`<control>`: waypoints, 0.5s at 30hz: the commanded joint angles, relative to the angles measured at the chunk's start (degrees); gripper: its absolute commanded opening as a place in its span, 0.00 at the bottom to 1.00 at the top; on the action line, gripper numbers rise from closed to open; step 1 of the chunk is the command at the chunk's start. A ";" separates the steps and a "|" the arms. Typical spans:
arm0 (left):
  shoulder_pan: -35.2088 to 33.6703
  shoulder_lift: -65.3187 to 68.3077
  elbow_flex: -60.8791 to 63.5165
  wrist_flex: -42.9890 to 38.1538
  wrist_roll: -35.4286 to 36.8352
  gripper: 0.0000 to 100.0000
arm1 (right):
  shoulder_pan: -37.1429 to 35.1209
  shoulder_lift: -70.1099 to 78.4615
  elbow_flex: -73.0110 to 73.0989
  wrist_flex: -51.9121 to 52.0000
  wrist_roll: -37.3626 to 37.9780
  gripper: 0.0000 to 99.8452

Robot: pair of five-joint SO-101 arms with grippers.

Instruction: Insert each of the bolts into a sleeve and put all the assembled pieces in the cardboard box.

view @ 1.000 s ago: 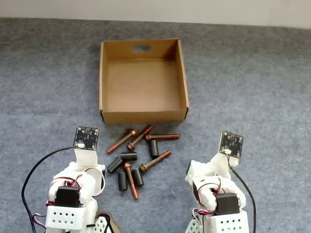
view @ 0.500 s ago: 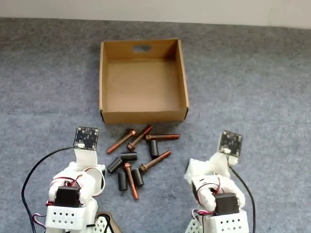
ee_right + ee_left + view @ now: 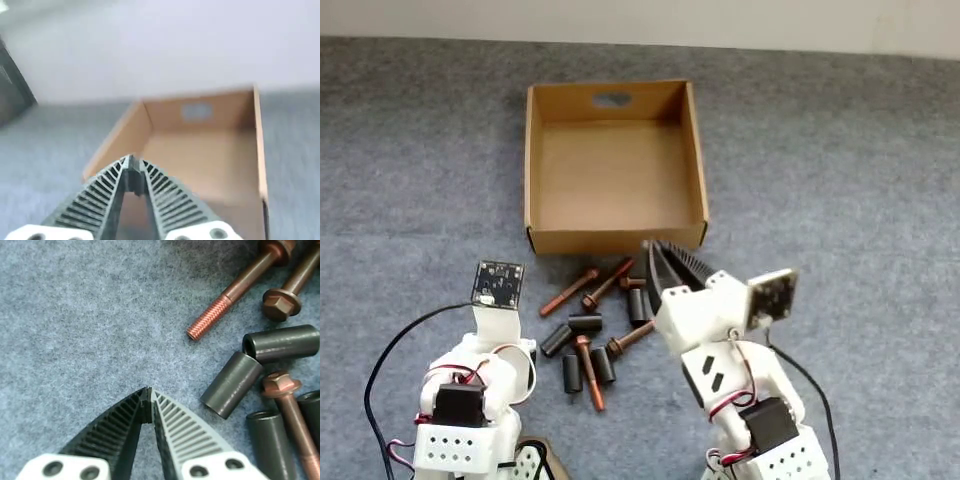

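Several copper-coloured bolts [image 3: 569,290] and short black sleeves [image 3: 556,340] lie loose on the grey carpet in front of the cardboard box [image 3: 534,160], none of them assembled. My right gripper [image 3: 655,248] is shut and empty, raised above the bolts just short of the box's front wall. In the right wrist view its tips [image 3: 131,162] point at the bare box [image 3: 195,111]. My left arm [image 3: 475,385] sits folded at the near left. The left gripper [image 3: 149,392] is shut on nothing, low over carpet beside a sleeve [image 3: 232,384] and a bolt [image 3: 240,285].
Grey carpet [image 3: 840,180] spreads wide on both sides of the box. A black cable [image 3: 390,350] loops beside the left arm's base. The box has a handle slot [image 3: 611,99] in its far wall.
The right arm has risen from its folded pose and swung forward and left, so its shut gripper now hangs over the bolts near the box. The left arm has not moved.
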 commanded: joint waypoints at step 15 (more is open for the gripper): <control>1.01 0.22 0.92 -0.09 0.09 0.01 | -0.40 32.48 -64.84 30.81 6.95 0.02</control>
